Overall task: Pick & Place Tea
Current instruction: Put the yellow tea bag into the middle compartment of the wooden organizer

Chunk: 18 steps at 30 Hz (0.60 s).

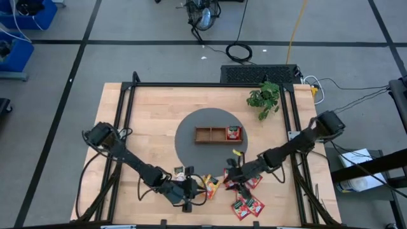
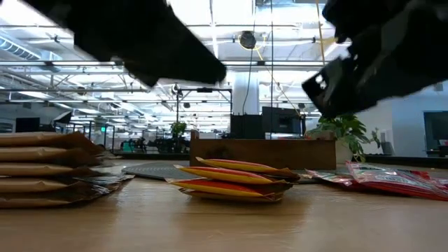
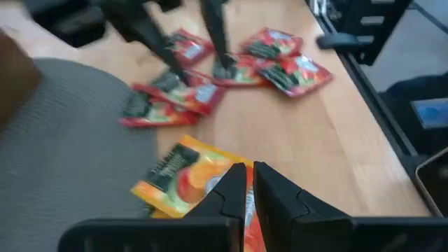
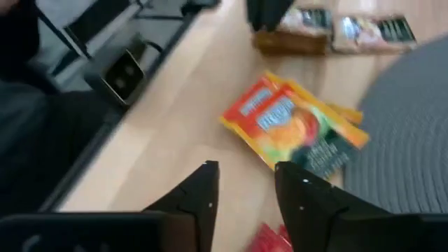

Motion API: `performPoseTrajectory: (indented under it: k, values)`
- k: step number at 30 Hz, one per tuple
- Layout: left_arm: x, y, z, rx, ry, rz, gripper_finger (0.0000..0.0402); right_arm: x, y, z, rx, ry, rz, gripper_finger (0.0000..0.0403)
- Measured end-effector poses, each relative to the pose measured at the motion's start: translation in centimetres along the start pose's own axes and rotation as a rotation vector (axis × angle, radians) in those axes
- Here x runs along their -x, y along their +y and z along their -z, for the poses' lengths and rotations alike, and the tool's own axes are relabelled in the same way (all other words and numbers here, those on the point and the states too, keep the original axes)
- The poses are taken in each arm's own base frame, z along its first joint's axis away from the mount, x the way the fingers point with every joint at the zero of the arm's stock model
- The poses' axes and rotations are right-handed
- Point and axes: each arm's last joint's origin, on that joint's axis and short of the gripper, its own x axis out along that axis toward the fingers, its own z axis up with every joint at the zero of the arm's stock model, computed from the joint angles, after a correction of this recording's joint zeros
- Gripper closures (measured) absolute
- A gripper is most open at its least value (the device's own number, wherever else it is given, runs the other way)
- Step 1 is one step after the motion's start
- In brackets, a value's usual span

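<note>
Right tool over the red sachet cluster, jaws spreading, nothing pinched.

Right tool [image 1: 230,179] is hovering near the desk's front edge, directly above the flat red square tea sachets [image 1: 247,205], so it's nearer them. Orange-yellow sachets [image 1: 211,186] are lying between both tools; left tool [image 1: 189,191] is sitting pressed together just beside them. Brown wooden three-compartment tray [image 1: 216,134] is waiting toward desk centre on the grey round mat [image 1: 191,149], path unobstructed.

Two dark jointed arms with matte black, wedge-shaped fingers [image 4: 199,196].
</note>
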Motion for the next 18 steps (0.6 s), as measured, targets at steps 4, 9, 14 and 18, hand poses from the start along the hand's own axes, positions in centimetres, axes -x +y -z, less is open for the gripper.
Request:
performPoseTrajectory:
  k: [4,9,14,18]
  values:
    - [-1.7,1.4,0.3,0.025,0.002,0.031,0.0367,-0.7,-1.8,0.6,-0.057,0.023,0.048,0.0244]
    - [-2.0,2.2,0.3,0.086,0.032,0.052,0.0367,-1.1,-2.9,0.7,-0.105,0.026,0.023,0.0236]
    - [-1.8,1.5,0.8,0.073,0.064,0.067,0.0367,-1.5,-3.4,0.9,-0.116,0.021,-0.008,0.0241]
    - [-1.5,1.1,1.0,0.063,0.067,0.068,0.0367,-1.5,-3.7,0.8,-0.118,0.012,0.001,0.0242]
